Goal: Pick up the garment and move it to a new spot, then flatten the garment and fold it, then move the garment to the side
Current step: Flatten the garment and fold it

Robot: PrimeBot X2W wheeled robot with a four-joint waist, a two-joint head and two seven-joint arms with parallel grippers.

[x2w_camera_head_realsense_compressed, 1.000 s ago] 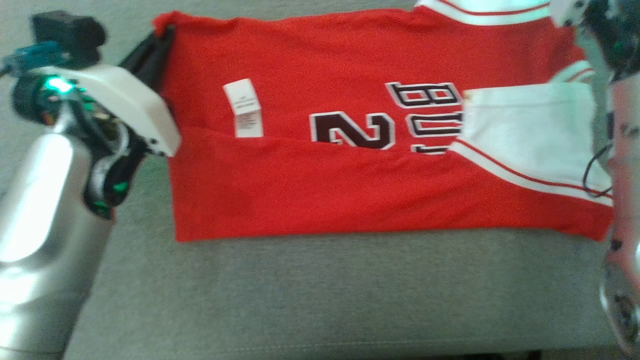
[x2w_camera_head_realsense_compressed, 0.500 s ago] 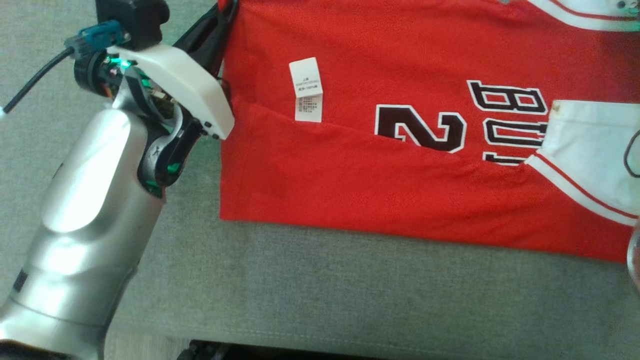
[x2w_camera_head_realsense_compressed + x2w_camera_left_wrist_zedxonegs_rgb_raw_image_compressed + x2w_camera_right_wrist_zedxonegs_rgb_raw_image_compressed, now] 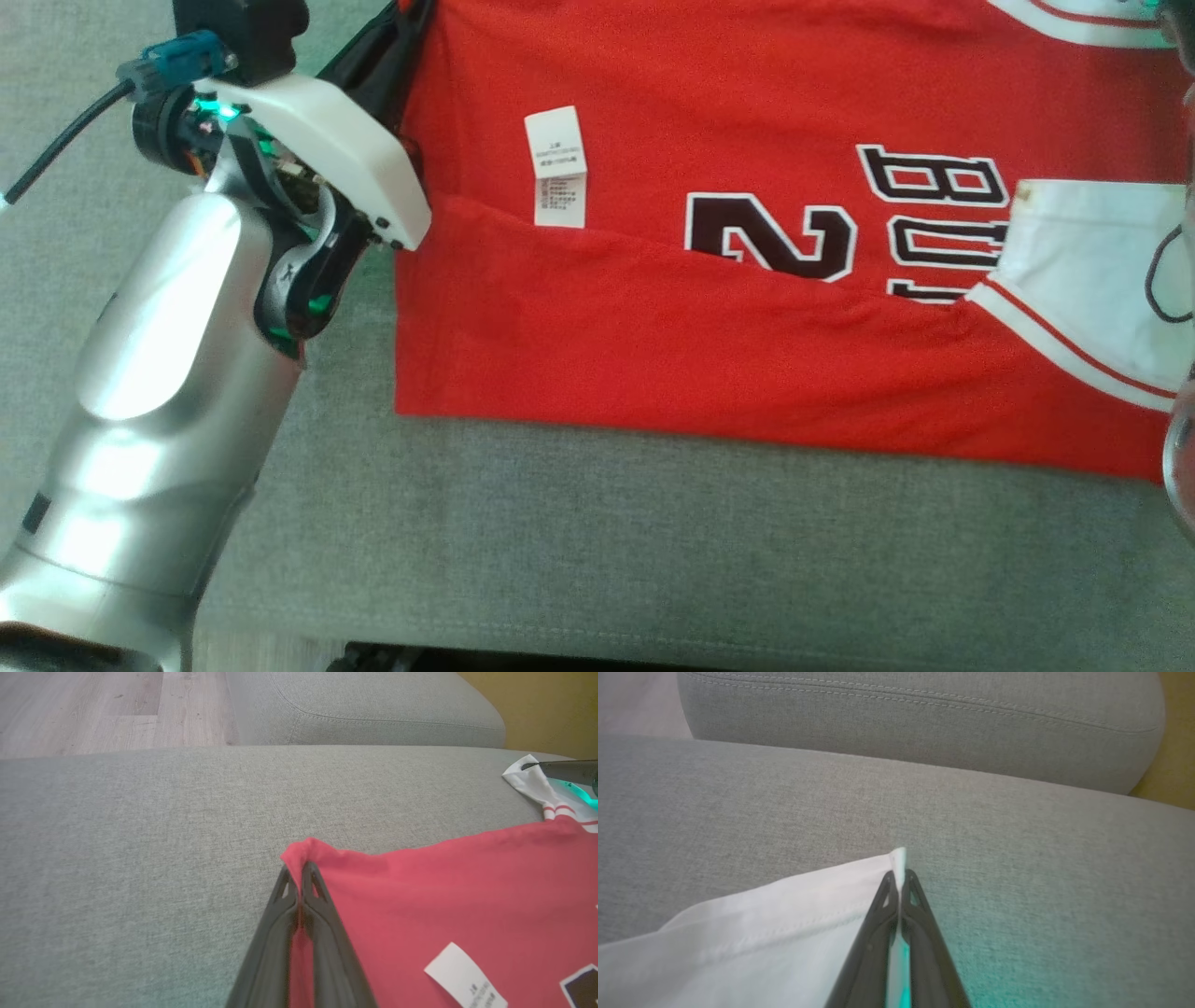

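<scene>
Here, the garment (image 3: 709, 327), a red jersey of fine pitted knit, lies spread on the grey seat cushion (image 3: 653, 560). In the head view it fills the frame from 12 o'clock round to 3 o'clock. Its near long edge is folded up over the body, making a straight slanted crease. That flap covers the foot of the black, white-edged numeral (image 3: 775, 233) and of the block letters beside it. We note a small white rectangular care label (image 3: 556, 168) at about 10 o'clock of the numeral. At 3 o'clock sits a smooth white panel (image 3: 1083, 243) trimmed with thin red piping.

The left gripper (image 3: 299, 870) is pinched tight on the red corner. In its wrist view the cloth bunches into a soft rounded peak at the fingertips, and a strip of red shows between the long dark tapered fingers. The right gripper (image 3: 900, 877) is likewise clamped, on a white stitched hem corner. A sliver of white pokes out past its tips at 12 o'clock.

The cushion is a coarse woven fabric, matte. The back cushion (image 3: 924, 728) is rounded, with a double-stitched seam. The left forearm (image 3: 159, 401) is brushed silver, glossy and barrel-shaped, at 8 o'clock of the head view. A pale wood-plank floor (image 3: 79, 709) shows at 10 o'clock of the left wrist view.
</scene>
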